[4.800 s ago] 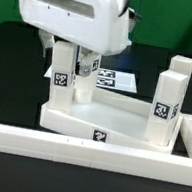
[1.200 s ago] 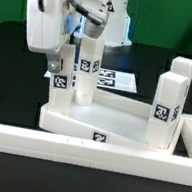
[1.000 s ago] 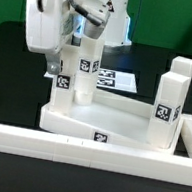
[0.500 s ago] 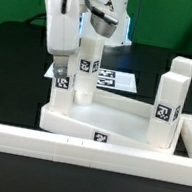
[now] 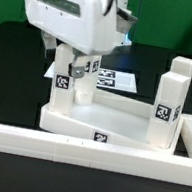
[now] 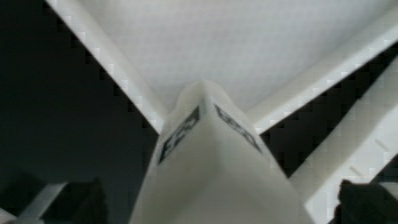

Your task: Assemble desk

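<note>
I have the desk top (image 5: 100, 120) lying tray-side up near the middle of the counter (image 5: 19, 56), its raised rim facing me, with a tag on the near wall. Four legs stand upright in it, among them one at the corner toward ten o'clock (image 5: 84, 77), directly under the arm, and one at the corner toward three o'clock (image 5: 171, 96). Standing them vertically in the corners makes sense to me, since the top is upside down for assembly and the legs go in from above. The near edge of the top sits just beside the long white rail (image 5: 84, 153) that crosses the front, which I judge serves as a stop to brace the work. Behind the top, at about twelve o'clock, the marker board (image 5: 115, 81) lies flat.

The tool (image 5: 77, 63) hangs over the ten o'clock leg, and its fingers are spread most of the way. In the wrist view the leg (image 6: 214, 165) rises straight toward the camera between the fingertips (image 6: 45, 200), and I see no pinch on it; the fingers appear to stand clear of its faces, so I take the leg as released and standing on its own.
</note>
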Available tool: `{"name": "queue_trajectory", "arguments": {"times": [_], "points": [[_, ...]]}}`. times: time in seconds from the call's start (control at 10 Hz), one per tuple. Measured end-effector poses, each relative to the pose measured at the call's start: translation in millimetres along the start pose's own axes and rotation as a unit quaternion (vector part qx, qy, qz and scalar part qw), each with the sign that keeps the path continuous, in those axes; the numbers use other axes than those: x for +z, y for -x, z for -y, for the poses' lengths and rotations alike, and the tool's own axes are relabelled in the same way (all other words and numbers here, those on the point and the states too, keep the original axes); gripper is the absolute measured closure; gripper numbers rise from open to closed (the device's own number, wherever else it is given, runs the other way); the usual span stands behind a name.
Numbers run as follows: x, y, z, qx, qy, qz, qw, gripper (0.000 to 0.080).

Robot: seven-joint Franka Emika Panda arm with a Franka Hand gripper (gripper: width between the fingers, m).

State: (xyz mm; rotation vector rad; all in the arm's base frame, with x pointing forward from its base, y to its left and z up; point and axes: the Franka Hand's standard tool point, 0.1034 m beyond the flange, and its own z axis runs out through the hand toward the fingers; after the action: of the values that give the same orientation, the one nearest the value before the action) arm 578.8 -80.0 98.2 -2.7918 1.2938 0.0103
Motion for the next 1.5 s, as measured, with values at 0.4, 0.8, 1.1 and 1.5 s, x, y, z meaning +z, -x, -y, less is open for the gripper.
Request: {"name": "queue_trajectory", "arguments": {"times": [0.4, 0.8, 1.1, 1.5], "points": [[-0.7, -0.3, 1.2, -0.18, 0.012, -0.005, 0.984, 0.015], [-1.4, -2.8, -2.0, -0.343, 0.036, -0.007, 0.939, 0.015], [-1.0, -2.6, -2.5, -0.345, 0.037, -0.007, 0.938, 0.0395], [-0.6, -2.5, -2.8, -0.325, 0.037, -0.007, 0.945, 0.0511]]}}
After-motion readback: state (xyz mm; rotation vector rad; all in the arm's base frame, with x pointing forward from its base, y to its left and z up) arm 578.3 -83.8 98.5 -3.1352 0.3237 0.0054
